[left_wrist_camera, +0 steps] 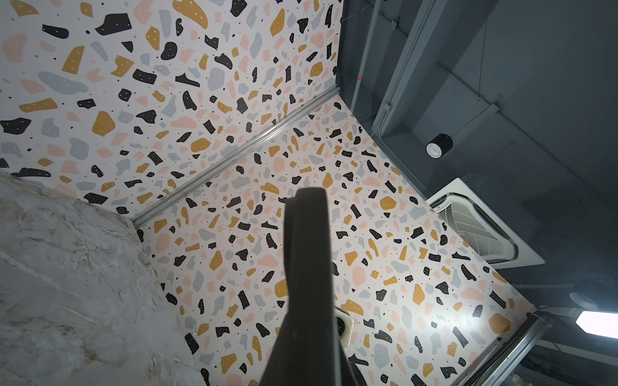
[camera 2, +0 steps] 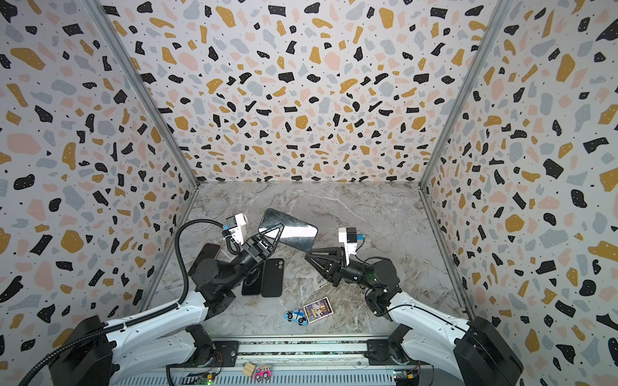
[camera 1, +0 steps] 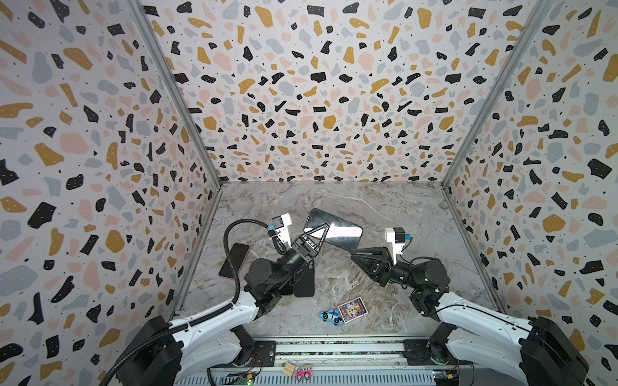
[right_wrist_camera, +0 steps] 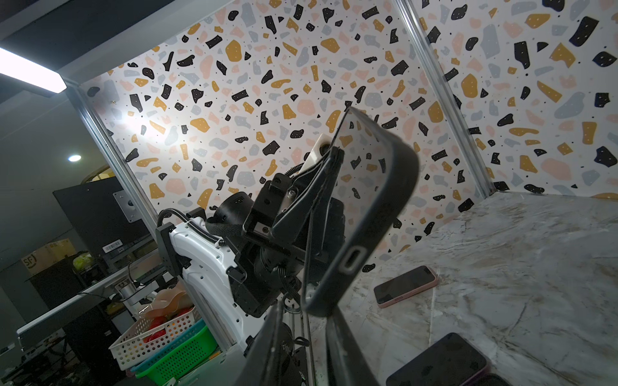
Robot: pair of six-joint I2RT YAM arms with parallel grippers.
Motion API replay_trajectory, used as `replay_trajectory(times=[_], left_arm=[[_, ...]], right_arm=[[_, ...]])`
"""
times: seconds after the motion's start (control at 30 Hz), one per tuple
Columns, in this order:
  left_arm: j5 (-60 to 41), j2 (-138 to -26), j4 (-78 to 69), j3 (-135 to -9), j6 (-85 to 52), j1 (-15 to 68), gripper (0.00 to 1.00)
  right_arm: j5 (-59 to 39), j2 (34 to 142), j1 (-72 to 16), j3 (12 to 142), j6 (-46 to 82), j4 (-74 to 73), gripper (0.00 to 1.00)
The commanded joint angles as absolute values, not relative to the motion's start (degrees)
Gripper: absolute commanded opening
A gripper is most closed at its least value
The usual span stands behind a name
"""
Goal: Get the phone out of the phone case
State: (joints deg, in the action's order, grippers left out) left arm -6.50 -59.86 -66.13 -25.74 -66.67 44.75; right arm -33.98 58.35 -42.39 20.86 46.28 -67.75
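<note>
Phone (camera 1: 337, 230) sits in its dark phone case (right_wrist_camera: 396, 187). The pair is held up off the worktop (camera 1: 384, 207) with the glass tilted upward, catching glare in both top views.

We note the left tool (camera 1: 325, 228) clamped on one long edge of the case. In the right wrist view it pinches rim and glass together. We read this grip as an anchor that keeps the far end of the case out in open air, where the other arm can reach it.

Right tool (camera 1: 353, 255) is at the lower corner, by the charging-port end. In the right wrist view that corner sits between its two fingers (right_wrist_camera: 342, 351), at their tips. We cannot tell whether they have bitten on the rim or only bracket it. The corner seems a sensible target to us, since a soft rim usually peels most easily there.

No separation shows. The rim wraps every edge we can see, so we judge the extraction not yet begun.

Elsewhere on the worktop:
- a pink-cased phone (camera 1: 234, 259) lies flat near the left wall
- a black phone (camera 2: 272, 277) lies beside the left arm
- a toy car (camera 1: 331, 316) and a card (camera 1: 352, 310) sit near the front

All are well apart from the work.

Our concern is that the left grip spans glass and case together, so it may pin the phone in place as the rim is pulled.
</note>
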Motion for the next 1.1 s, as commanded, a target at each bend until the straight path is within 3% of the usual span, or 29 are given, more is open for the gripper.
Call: replay_trajectory(times=[0.0,0.77,0.83,1.07], left_arm=[[-6.86,-58.71,-72.27,-25.31,-65.39,45.18,0.0],[-8.48,-58.45,-72.43,-25.07,-63.98,46.58,0.0],[-7.97,-58.19,-72.34,-24.87,-63.98,46.58,0.0],[-7.03,-57.92,-72.16,-24.94,-63.81,46.58,0.0]], right_arm=[[-34.32,58.01,-42.6,23.44,46.43,-70.16,0.22],[-34.24,58.1,-42.01,24.43,46.23,-68.94,0.03],[-34.97,57.96,-42.01,23.9,46.54,-70.03,0.07],[-35.29,56.6,-42.09,21.62,47.35,-71.62,0.33]])
